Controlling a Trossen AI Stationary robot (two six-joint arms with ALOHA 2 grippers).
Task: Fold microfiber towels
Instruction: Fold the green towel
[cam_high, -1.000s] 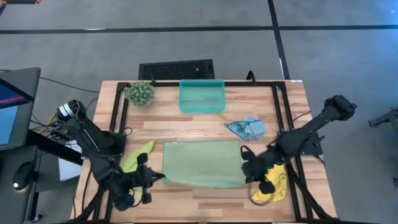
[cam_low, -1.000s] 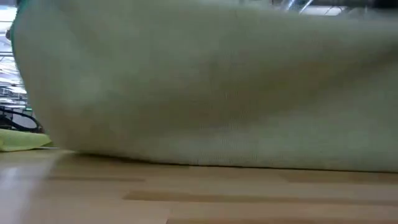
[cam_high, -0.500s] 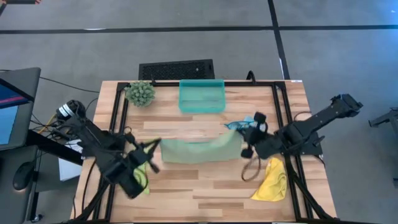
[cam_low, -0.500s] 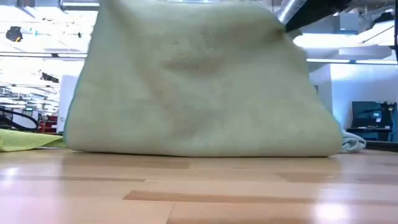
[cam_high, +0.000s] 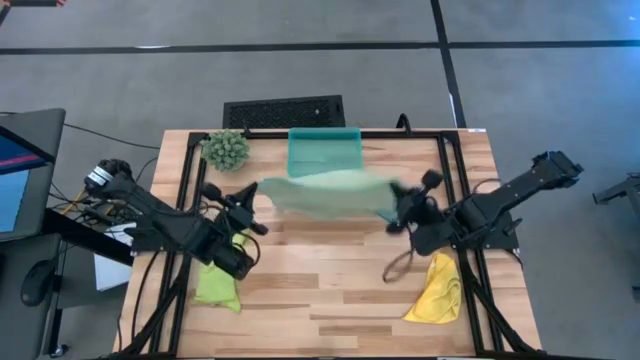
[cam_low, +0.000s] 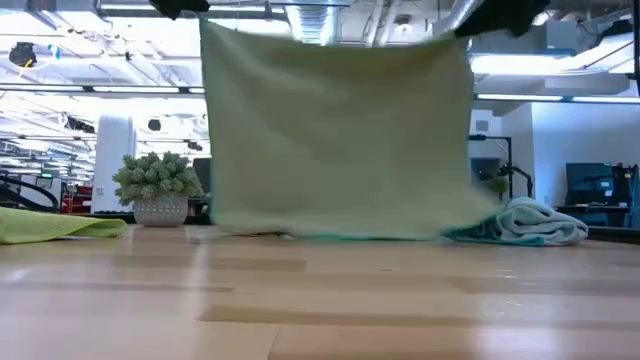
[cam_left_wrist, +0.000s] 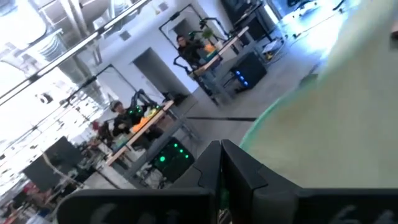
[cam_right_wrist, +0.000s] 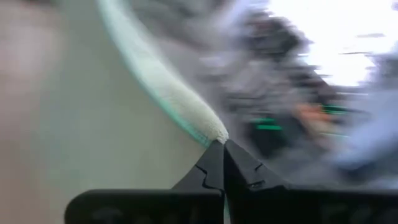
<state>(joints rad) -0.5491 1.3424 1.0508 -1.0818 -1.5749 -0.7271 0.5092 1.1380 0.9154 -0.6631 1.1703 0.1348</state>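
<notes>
The pale sage green towel (cam_high: 322, 190) hangs stretched between my two grippers over the far middle of the table. In the low view the sage towel (cam_low: 335, 130) hangs like a curtain, its lower edge close to the tabletop. My left gripper (cam_high: 256, 192) is shut on its left top corner and my right gripper (cam_high: 395, 207) on its right top corner. The lime green towel (cam_high: 218, 282) lies at the near left, the yellow towel (cam_high: 436, 290) at the near right. The light blue towel (cam_low: 530, 222) lies crumpled behind the hanging cloth. My left gripper pinches the sage towel's top left corner (cam_left_wrist: 252, 138) between its two shut fingers, coming level from the table's left. The cloth hangs down from there. My right gripper pinches the top right corner at its teal-trimmed edge (cam_right_wrist: 211, 132) at the fingertips, coming nearly level from the table's right. The top edge runs between both holds with a slight sag.
A teal tray (cam_high: 325, 153) stands at the far middle, just beyond the hanging towel. A spiky green plant (cam_high: 227, 150) in a pot stands at the far left. Bare wood lies across the near middle of the table (cam_high: 330, 300).
Both grippers have risen and gone toward the table's far edge, turning from pointing down to about level. The sage towel, which sloped from the grippers down to the table, has been drawn up by its near edge and now hangs below the grippers.
</notes>
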